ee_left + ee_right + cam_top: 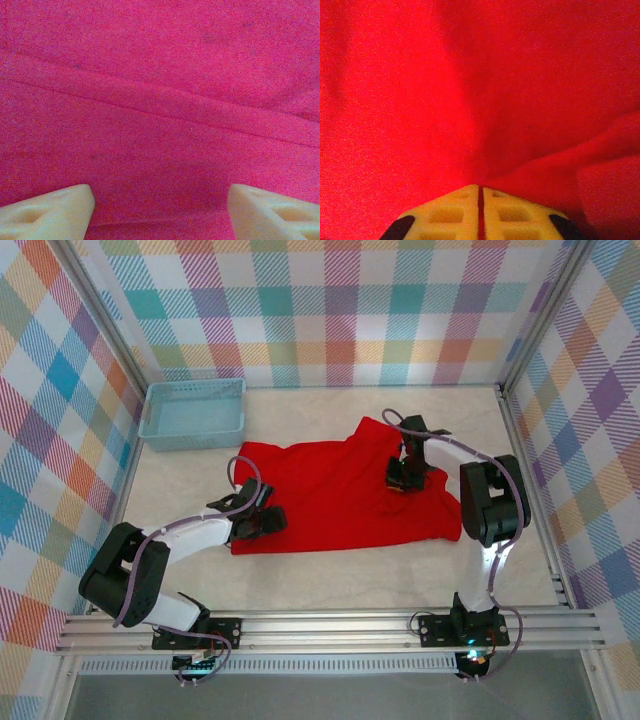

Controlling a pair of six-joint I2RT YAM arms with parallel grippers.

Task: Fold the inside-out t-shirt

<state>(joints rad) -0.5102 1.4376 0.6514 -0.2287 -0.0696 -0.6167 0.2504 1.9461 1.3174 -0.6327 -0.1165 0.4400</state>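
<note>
The inside-out t-shirt lies spread in bright red across the middle of the table, its right part rumpled. My left gripper rests low at the shirt's near left edge. In the left wrist view its cream fingertips stand wide apart and open over a seam of the cloth. My right gripper points down onto the shirt's right half. In the right wrist view it is shut, with a thin strip of red cloth pinched between the tips and a fold running off to the right.
A light blue basket stands at the back left, apart from the shirt. Checked walls close in the table on three sides. Bare tabletop lies between the shirt and the metal rail at the near edge.
</note>
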